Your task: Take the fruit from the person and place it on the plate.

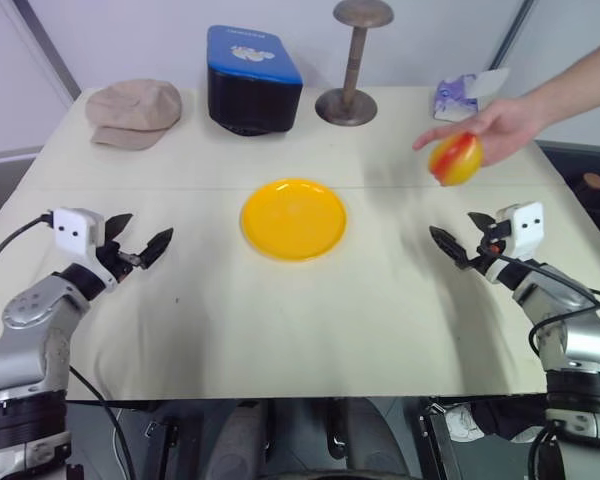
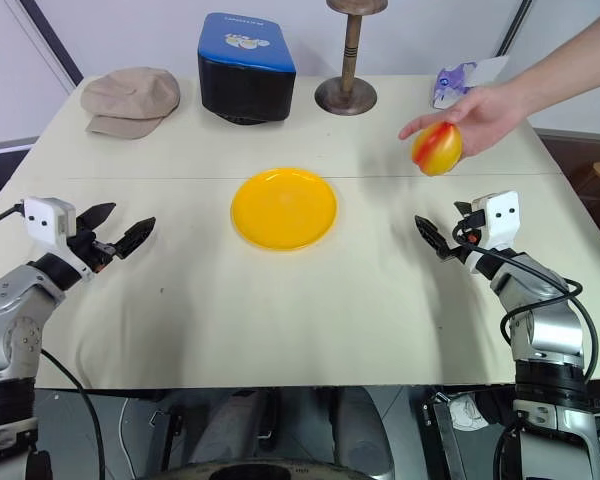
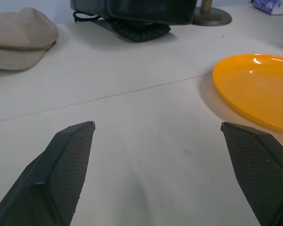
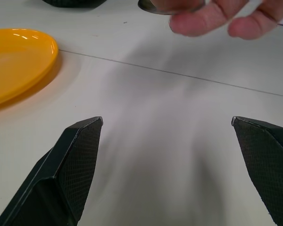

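Note:
A person's hand (image 1: 500, 125) reaches in from the far right and holds the fruit (image 1: 455, 159), yellow-orange with a red blush, above the table. The yellow plate (image 1: 293, 217) lies flat at the table's middle, with nothing on it. My right gripper (image 1: 462, 236) hovers low over the table just below the fruit, open, its fingers (image 4: 70, 165) spread wide with nothing between them. My left gripper (image 1: 138, 238) stands open at the left, about a plate's width from the plate (image 3: 254, 89).
Along the table's (image 1: 310, 320) far edge sit a tan cap (image 1: 133, 112), a blue and black box (image 1: 252, 80), a wooden stand with a round base (image 1: 348, 100) and a crumpled wrapper (image 1: 460, 95).

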{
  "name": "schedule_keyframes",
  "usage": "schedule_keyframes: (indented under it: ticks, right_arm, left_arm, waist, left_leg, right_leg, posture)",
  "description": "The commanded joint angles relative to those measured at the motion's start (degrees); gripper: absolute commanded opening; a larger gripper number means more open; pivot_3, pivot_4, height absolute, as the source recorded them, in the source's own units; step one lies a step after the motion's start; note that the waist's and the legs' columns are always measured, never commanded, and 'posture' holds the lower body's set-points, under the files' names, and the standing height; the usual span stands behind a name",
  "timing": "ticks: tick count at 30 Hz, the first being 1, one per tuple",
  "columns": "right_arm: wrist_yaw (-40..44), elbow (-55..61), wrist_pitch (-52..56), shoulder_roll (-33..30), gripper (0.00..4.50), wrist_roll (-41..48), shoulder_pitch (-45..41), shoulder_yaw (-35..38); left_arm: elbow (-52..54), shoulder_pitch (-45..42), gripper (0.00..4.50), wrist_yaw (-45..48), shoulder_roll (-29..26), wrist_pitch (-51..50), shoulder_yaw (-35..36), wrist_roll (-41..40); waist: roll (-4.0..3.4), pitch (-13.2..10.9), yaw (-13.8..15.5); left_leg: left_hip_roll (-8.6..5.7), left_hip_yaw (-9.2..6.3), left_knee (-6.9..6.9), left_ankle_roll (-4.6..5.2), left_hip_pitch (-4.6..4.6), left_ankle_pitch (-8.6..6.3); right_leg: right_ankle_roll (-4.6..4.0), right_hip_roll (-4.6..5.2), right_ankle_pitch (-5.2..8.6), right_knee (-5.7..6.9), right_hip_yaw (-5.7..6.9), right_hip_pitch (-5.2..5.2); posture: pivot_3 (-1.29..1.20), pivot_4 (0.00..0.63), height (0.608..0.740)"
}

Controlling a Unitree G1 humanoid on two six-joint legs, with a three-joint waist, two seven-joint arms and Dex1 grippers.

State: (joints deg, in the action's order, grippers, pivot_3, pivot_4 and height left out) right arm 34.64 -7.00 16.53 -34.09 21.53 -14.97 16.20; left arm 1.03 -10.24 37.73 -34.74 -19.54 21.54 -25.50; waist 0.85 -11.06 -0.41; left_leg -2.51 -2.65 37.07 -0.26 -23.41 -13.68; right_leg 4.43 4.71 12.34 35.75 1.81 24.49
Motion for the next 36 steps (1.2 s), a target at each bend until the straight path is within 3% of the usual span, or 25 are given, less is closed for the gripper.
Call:
schedule_keyframes:
  ticks: [1,8,12,18,24,36]
  right_arm:
    - [-0.07,1.72,-0.68,-0.14,4.5,0.29,-0.27,1.03]
    - [0.13,1.54,-0.3,-0.7,4.5,0.25,-0.74,1.06]
    - [0.02,1.89,-0.05,-0.96,4.5,0.21,-0.68,1.2]
    - [-3.03,11.22,2.61,-1.46,4.5,2.55,1.73,4.73]
    - [-8.01,21.87,10.03,1.25,4.5,9.17,-1.57,5.43]
    - [-7.34,9.67,3.59,3.51,4.5,4.71,-10.02,1.33]
  left_arm:
    - [3.24,-3.63,4.49,4.76,-3.7,-2.26,-0.45,-3.34]
    - [12.3,-10.36,4.49,17.97,-12.62,-19.16,-1.65,-20.8]
    - [12.29,-17.62,4.49,22.14,-13.53,-24.71,-3.37,-28.04]
    - [8.25,-22.84,4.49,23.01,-11.07,-23.15,-6.52,-25.74]
    - [5.21,-23.08,4.49,24.14,-9.74,-20.61,-8.48,-22.76]
    - [6.08,-22.64,4.49,22.96,-9.77,-20.5,-7.72,-22.11]
  waist:
    - [0.0,0.0,-0.02]
    - [-0.01,0.0,-0.15]
    - [-0.01,0.0,-0.27]
    - [-0.03,-0.01,-0.26]
    - [-0.02,-0.01,-0.3]
    - [-0.02,-0.01,-0.28]
  left_leg:
    - [0.0,0.0,0.0,0.0,0.0,0.0]
    - [0.0,0.06,0.0,0.0,0.0,0.0]
    - [0.0,0.07,0.01,0.01,0.04,0.01]
    - [0.01,0.22,0.03,0.01,0.08,0.01]
    - [0.1,0.26,0.04,0.01,0.12,0.01]
    - [0.08,0.32,0.05,0.02,0.1,0.01]
  right_leg:
    - [0.0,-0.01,0.0,0.0,0.0,0.0]
    - [-0.09,-0.04,0.05,-0.01,-0.02,-0.01]
    - [-0.12,-0.12,0.07,0.08,-0.02,-0.01]
    - [0.05,-0.15,-0.01,0.18,-0.06,0.0]
    - [0.02,-0.19,0.0,0.23,-0.12,0.03]
    - [-0.05,-0.16,0.04,0.2,-0.13,0.04]
  posture:
    - [0.0,0.15,0.74]
    - [0.0,0.15,0.74]
    - [0.0,0.15,0.74]
    - [0.0,0.15,0.74]
    - [0.0,0.15,0.74]
    - [0.0,0.15,0.74]
